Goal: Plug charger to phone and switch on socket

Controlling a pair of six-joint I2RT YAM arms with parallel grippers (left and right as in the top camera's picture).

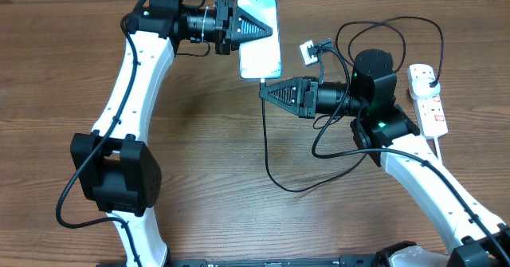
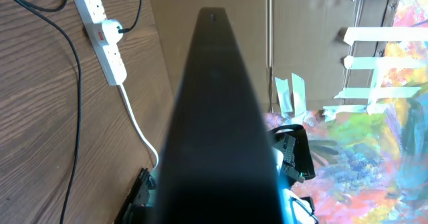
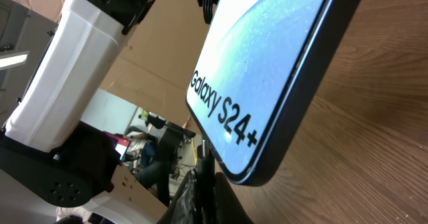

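The right gripper (image 1: 266,92) is closed on the connector end of the charger (image 1: 265,143), with its tips just below the bottom edge of the phone (image 1: 263,60). I cannot tell whether the tip has entered the port. The left gripper (image 1: 269,29) is clamped on the phone's upper half from its left side. The cable drops away from the phone's bottom edge and loops over the table (image 1: 199,139). It ends at the socket (image 1: 430,111), well right of the phone, where the plug sits in it. The connector is tiny and stiff and the cable limp and light, so hold close behind the tip. The phone looks slick, rigid and breakable, so grip its edges and never press the glass.
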